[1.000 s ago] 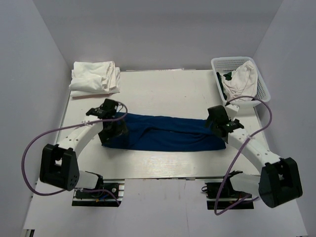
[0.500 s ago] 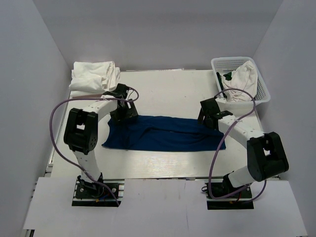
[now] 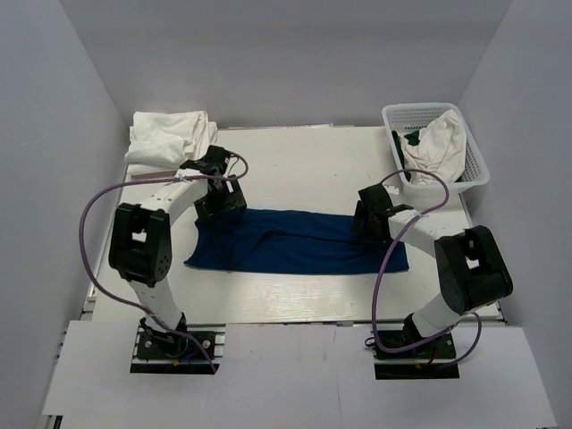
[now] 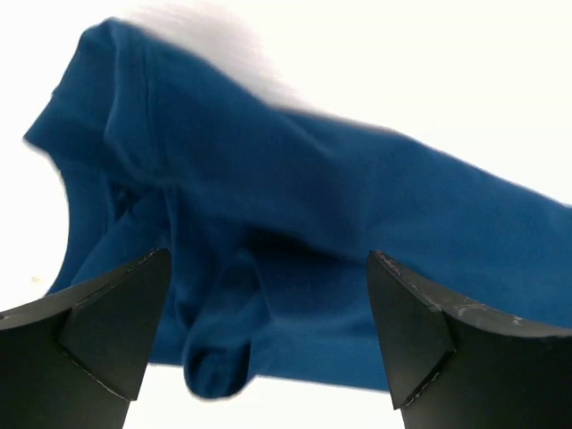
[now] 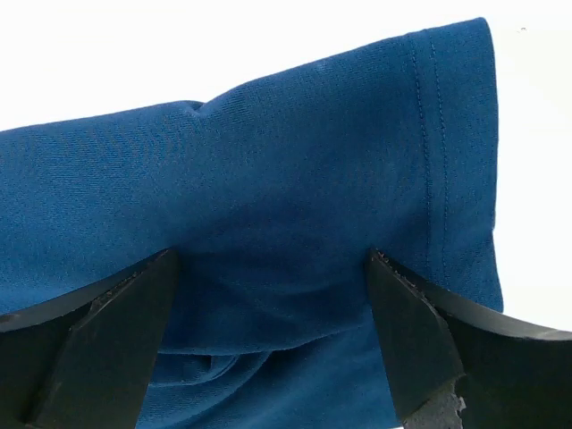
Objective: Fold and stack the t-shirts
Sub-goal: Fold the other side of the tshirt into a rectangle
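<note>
The navy t-shirt lies as a long doubled strip across the middle of the table, running from 9 o'clock to 3 o'clock. The left gripper hangs over its 9 o'clock end and the right gripper over its 3 o'clock end. Both have their jaws spread wide and hold nothing.

The main risk is probably a bite that takes only some of the layers. In the left wrist view the cloth between the fingers is rumpled, with a rolled lump and loose folds. A shallow pinch there could catch only the top layer and pull the strip open. At the right end the stitched hem lies flat and near the edge, so jaws that close too far out may slip off it.

If one arm lifts or travels ahead of the other, the strip is likely to twist and the next fold to land crooked.

The folded white t-shirts wait at 10 o'clock, near the left arm. A wide swing could drag that pile. The basket at 2 o'clock holds another white tee.
</note>
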### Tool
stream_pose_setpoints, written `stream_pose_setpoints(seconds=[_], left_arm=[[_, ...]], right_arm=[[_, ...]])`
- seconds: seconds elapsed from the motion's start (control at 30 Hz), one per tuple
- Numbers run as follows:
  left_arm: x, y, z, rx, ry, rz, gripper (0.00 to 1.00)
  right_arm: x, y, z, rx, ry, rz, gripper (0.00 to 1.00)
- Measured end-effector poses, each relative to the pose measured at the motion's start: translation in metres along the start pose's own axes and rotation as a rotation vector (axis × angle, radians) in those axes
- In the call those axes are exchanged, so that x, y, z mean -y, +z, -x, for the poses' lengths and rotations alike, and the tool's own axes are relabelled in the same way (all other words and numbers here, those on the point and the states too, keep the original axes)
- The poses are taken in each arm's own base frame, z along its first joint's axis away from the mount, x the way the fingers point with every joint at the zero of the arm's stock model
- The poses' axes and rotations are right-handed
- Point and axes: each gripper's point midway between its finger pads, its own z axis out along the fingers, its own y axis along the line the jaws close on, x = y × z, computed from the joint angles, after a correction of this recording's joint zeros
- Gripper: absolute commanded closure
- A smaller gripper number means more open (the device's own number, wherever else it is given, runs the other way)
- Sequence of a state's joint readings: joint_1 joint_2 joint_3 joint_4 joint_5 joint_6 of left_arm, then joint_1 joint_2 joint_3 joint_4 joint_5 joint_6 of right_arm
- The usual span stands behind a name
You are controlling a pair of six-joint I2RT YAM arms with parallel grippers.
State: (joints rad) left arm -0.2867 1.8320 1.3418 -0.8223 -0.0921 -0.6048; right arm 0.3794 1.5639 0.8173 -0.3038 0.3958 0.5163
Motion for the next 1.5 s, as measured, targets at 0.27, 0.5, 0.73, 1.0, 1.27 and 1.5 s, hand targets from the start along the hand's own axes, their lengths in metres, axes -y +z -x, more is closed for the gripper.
stream_pose_setpoints(seconds=[0.27, 0.5, 0.73, 1.0, 1.27, 1.5], left_arm=[[0.009, -0.041, -0.030, -0.013, 0.028, -0.129, 0.00], [0.025, -0.039, -0.063, -0.057, 0.079, -0.220, 0.00], [0.038, -0.021, -0.061, -0.049, 0.107, -0.210, 0.06], [0.038, -0.007, -0.068, -0.064, 0.124, -0.161, 0.34], [0.062, -0.014, -0.077, -0.066, 0.133, -0.286, 1.00], [0.071, -0.020, -0.103, -0.133, 0.177, -0.344, 0.87]], right_arm=[[0.000, 0.001, -0.001, 0.018, 0.015, 0.015, 0.10], [0.000, 0.001, 0.000, 0.019, 0.009, 0.019, 0.10], [0.000, 0.001, 0.000, 0.020, 0.005, 0.018, 0.10], [0.004, -0.002, -0.004, 0.025, 0.004, 0.019, 0.10], [0.005, -0.002, -0.004, 0.026, 0.004, 0.019, 0.10], [0.005, -0.003, -0.005, 0.025, 0.004, 0.018, 0.10]])
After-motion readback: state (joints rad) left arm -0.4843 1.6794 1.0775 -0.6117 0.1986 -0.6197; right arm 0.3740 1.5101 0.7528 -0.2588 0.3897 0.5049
